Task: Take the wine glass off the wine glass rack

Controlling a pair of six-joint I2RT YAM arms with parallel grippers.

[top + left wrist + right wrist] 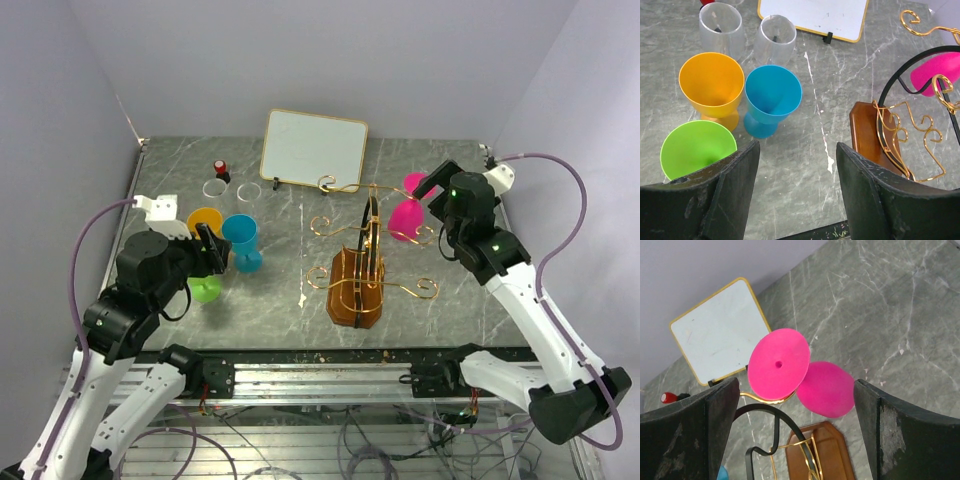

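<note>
The wine glass rack [357, 288] is a brown wooden stand with a black frame and gold wire arms, mid-table. A pink wine glass [405, 218] hangs upside down from its back right arm, foot on top. In the right wrist view its round foot [778, 364] rests on a gold wire and its bowl [827, 389] hangs below. My right gripper [434, 184] is open just right of the foot; in its own view the glass lies between and beyond the wide-apart jaws [796, 385]. My left gripper [215, 250] is open and empty beside the cups [798, 145].
Orange [204, 221], blue [243, 243] and green [206, 290] cups stand at the left. Two clear cups [214, 187] and a red-capped item [220, 167] stand behind them. A white framed board [314, 148] leans at the back. Gold scrolls [428, 288] stick out sideways from the rack.
</note>
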